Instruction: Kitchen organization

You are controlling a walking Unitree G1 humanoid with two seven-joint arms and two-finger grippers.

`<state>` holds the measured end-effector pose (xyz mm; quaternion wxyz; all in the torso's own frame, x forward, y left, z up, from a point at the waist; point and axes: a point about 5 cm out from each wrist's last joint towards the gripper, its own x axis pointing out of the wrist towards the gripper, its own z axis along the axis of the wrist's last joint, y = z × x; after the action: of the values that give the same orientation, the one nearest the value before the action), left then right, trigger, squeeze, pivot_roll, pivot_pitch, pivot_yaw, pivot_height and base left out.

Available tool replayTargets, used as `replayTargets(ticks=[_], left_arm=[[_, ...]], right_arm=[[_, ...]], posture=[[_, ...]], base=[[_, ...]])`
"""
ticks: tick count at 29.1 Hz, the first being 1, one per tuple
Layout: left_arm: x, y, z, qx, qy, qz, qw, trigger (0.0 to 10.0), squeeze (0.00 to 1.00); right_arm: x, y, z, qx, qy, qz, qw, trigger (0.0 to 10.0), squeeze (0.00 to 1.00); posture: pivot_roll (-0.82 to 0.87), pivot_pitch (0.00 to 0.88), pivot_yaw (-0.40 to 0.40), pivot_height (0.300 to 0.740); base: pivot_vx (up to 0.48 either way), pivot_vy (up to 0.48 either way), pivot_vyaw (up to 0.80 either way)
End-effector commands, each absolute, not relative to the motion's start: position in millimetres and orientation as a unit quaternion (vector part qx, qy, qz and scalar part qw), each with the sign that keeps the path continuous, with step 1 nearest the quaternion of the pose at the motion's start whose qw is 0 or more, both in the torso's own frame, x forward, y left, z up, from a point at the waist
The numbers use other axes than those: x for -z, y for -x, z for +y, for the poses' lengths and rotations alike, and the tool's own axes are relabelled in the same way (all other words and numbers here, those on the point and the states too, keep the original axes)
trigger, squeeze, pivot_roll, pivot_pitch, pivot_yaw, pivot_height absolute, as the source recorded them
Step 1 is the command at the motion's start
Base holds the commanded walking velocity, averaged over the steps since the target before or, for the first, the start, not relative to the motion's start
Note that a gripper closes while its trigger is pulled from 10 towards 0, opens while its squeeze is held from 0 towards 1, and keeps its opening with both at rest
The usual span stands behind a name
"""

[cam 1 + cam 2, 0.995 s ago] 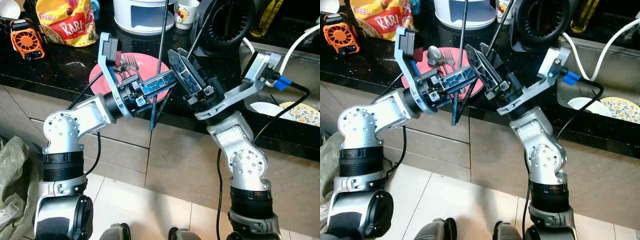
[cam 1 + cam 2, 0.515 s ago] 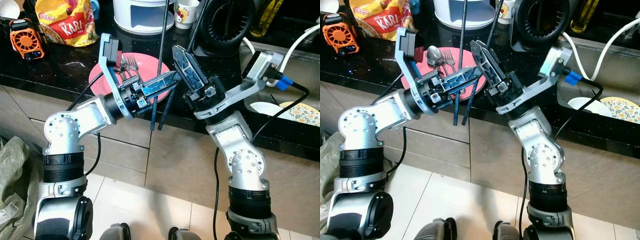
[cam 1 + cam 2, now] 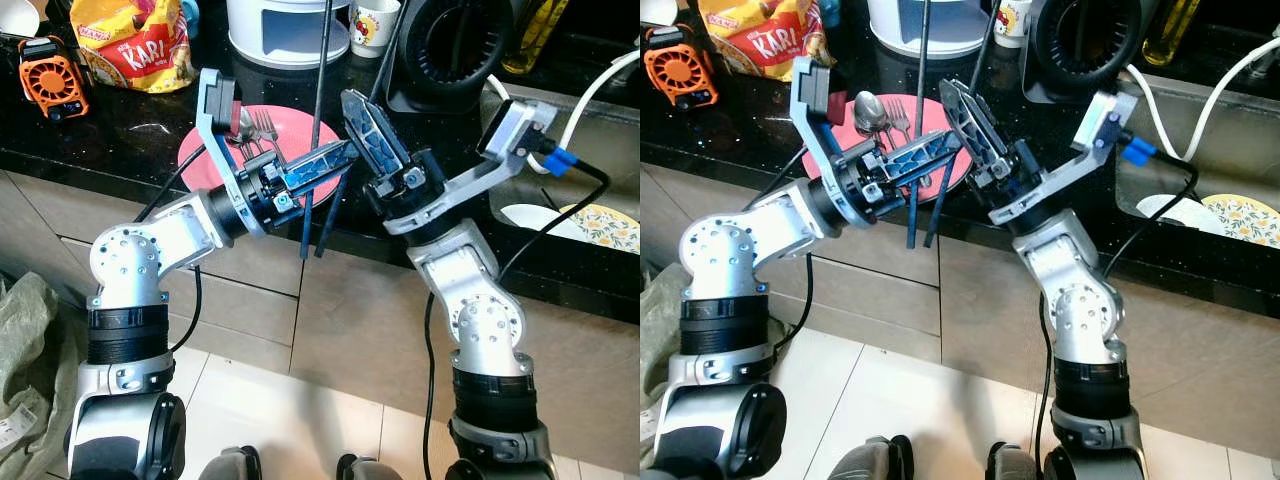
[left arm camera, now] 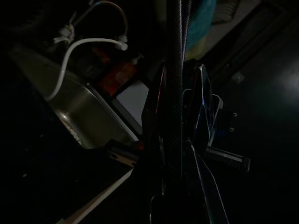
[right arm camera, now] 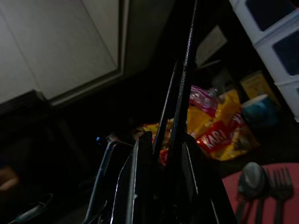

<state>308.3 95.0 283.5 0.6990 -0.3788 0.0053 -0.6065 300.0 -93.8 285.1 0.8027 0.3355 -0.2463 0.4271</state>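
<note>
Black granite counter crosses the top of the frame, bearing a pink plate with cutlery (a spoon and forks). At centre, the left gripper and right gripper are each clamped on a thin dark rod, its lower end below the counter edge.

The two head pictures are bright and sharp, with daylight shining on the black counter and small white glints on the silver arms. Both wrist pictures are very dark (the left one most of all), but the black rod up close looks fairly sharp. In the right wrist picture the yellow snack bag and a pale wall catch some light.
</note>
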Motion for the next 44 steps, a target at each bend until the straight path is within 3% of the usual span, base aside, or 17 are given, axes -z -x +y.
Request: replayTargets(ticks=[1, 8, 18, 19, 20, 21, 23, 24, 25, 26, 28, 33, 40, 41, 42, 43, 44], left_arm=[[-285, -313, 107, 0.582, 0.397, -0.017, 0.71, 10.0, 0.0], [-282, -320, 111, 0.552, 0.414, -0.022, 0.723, 10.0, 0.0], [-276, -346, 137, 0.448, 0.493, -0.042, 0.744, 10.0, 0.0], [-276, -348, 139, 0.438, 0.499, -0.045, 0.746, 10.0, 0.38], [-276, -348, 139, 0.438, 0.499, -0.045, 0.746, 10.0, 0.38], [-277, -349, 141, 0.432, 0.503, -0.05, 0.747, 10.0, 1.0], [-278, -354, 147, 0.412, 0.517, -0.052, 0.749, 10.0, 1.0], [-283, -360, 163, 0.37, 0.539, -0.085, 0.752, 0.6, 0.92], [-284, -363, 172, 0.347, 0.547, -0.096, 0.755, 0.0, 0.34], [-284, -363, 172, 0.347, 0.547, -0.096, 0.755, 0.0, 0.34], [-286, -367, 191, 0.304, 0.557, -0.113, 0.764, 0.0, 0.0], [-286, -370, 226, 0.24, 0.577, -0.143, 0.768, 0.0, 0.0], [-286, -371, 242, 0.215, 0.577, -0.146, 0.774, 0.1, 0.0], [-285, -371, 242, 0.216, 0.576, -0.145, 0.775, 1.1, 0.0], [-285, -371, 241, 0.219, 0.573, -0.141, 0.777, 8.7, 0.0], [-284, -371, 240, 0.222, 0.571, -0.137, 0.779, 10.0, 0.0], [-284, -371, 240, 0.222, 0.571, -0.137, 0.779, 10.0, 0.0]], right_arm=[[-276, -307, -105, -0.386, -0.309, -0.247, 0.834, 0.0, 0.0], [-277, -310, -104, -0.385, -0.306, -0.245, 0.836, 0.0, 0.0], [-275, -314, -102, -0.379, -0.304, -0.24, 0.84, 0.0, 0.0], [-275, -314, -102, -0.379, -0.303, -0.241, 0.84, 0.0, 0.0], [-275, -314, -102, -0.379, -0.303, -0.241, 0.84, 0.0, 0.0], [-275, -315, -102, -0.378, -0.303, -0.241, 0.841, 0.0, 0.0], [-275, -315, -102, -0.377, -0.303, -0.241, 0.841, 0.0, 0.0], [-275, -315, -102, -0.376, -0.304, -0.241, 0.842, 0.0, 0.0], [-275, -315, -102, -0.374, -0.304, -0.242, 0.842, 0.0, 0.0], [-275, -315, -102, -0.374, -0.304, -0.242, 0.842, 0.0, 0.0], [-275, -315, -104, -0.37, -0.304, -0.243, 0.844, 0.0, 0.0], [-275, -316, -110, -0.357, -0.302, -0.245, 0.849, 0.0, 0.0], [-274, -321, -121, -0.322, -0.301, -0.251, 0.862, 0.0, 0.0], [-274, -322, -123, -0.315, -0.302, -0.253, 0.864, 0.0, 0.0], [-274, -323, -125, -0.305, -0.303, -0.255, 0.866, 0.0, 0.0], [-275, -324, -126, -0.299, -0.303, -0.257, 0.868, 0.0, 0.0], [-275, -324, -126, -0.299, -0.303, -0.257, 0.868, 0.0, 0.0]], posture=[[0.06, 0.153, -0.005, 0.74], [0.06, 0.157, -0.006, 0.74], [0.07, 0.163, -0.013, 0.74], [0.07, 0.165, -0.014, 0.74], [0.07, 0.165, -0.014, 0.74], [0.07, 0.165, -0.015, 0.74], [0.07, 0.165, -0.016, 0.74], [0.06, 0.166, -0.016, 0.74], [0.06, 0.166, -0.016, 0.74], [0.06, 0.166, -0.016, 0.74], [0.06, 0.167, -0.017, 0.74], [0.06, 0.168, -0.015, 0.74], [0.06, 0.166, -0.016, 0.74], [0.06, 0.165, -0.017, 0.74], [0.06, 0.165, -0.016, 0.74], [0.06, 0.164, -0.016, 0.74], [0.06, 0.164, -0.016, 0.74]], base=[[0.0, 0.0, 0.0], [0.0, 0.0, 0.0], [0.0, 0.0, 0.0], [0.0, 0.0, 0.0], [0.0, 0.0, 0.0], [0.0, 0.0, 0.0], [0.0, 0.0, 0.0], [0.0, 0.0, 0.0], [0.0, 0.0, 0.0], [0.0, 0.0, 0.0], [0.0, 0.0, 0.0], [0.0, 0.0, 0.0], [0.0, 0.0, 0.0], [0.0, 0.0, 0.0], [0.0, 0.0, 0.0], [0.0, 0.0, 0.0], [0.0, 0.0, 0.0]])
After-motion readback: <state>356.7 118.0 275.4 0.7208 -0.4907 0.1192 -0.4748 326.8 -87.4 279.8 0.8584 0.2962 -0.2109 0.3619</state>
